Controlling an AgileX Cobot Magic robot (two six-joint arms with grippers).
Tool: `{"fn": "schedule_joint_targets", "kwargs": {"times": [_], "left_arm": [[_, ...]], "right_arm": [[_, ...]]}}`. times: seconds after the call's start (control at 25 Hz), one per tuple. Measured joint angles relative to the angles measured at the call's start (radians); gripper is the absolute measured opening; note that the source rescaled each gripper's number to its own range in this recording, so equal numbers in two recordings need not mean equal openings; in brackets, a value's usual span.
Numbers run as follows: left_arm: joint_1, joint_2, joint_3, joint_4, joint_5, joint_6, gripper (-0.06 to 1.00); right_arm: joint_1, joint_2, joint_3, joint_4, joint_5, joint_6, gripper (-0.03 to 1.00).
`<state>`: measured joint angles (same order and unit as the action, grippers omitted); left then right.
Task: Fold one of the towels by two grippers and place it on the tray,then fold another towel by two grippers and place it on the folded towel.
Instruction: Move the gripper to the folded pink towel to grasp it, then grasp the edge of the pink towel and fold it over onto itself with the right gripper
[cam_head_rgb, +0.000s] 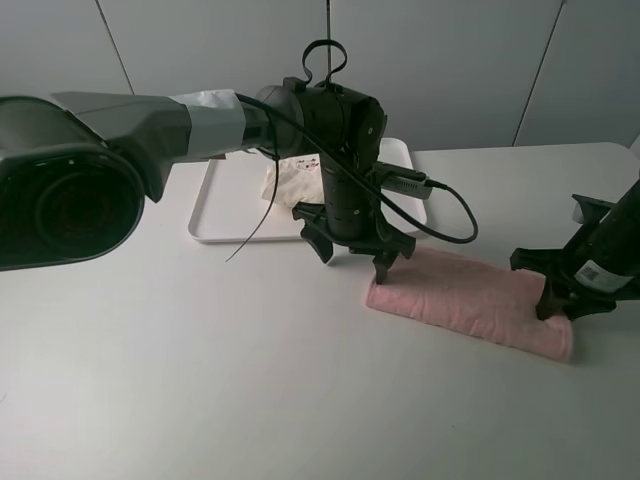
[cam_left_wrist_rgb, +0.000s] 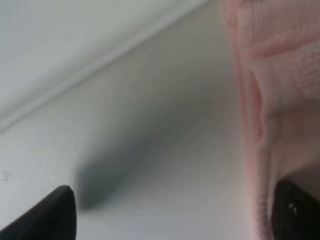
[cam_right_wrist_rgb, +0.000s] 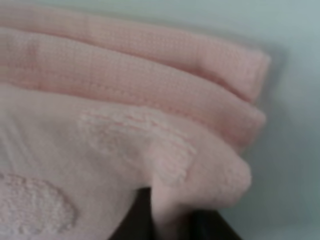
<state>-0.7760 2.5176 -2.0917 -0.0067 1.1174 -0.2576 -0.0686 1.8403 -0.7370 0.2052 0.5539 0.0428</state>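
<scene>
RISK: uneven lift, since only one end is pinched | right gripper (cam_head_rgb: 556, 296): pinching pink towel (cam_head_rgb: 470, 303) end at 3 o'clock on bench (cam_head_rgb: 200, 380) | left gripper (cam_head_rgb: 352, 252): spread at opposite end; may miss cloth | cream towel (cam_head_rgb: 290, 180): on tray (cam_head_rgb: 215, 215), 12 o'clock.

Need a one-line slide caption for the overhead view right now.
Right gripper pinches the folded pink towel; left gripper open at its other end.
</scene>
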Motion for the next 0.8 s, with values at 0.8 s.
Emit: {"fn": "schedule_joint_targets", "kwargs": {"times": [0.8], "left_arm": [[-0.002,0.0,0.0,0.012,0.0,0.0,0.99]], "right_arm": [[0.0,-0.006,0.0,0.101,0.025,-0.063,0.04]]}}
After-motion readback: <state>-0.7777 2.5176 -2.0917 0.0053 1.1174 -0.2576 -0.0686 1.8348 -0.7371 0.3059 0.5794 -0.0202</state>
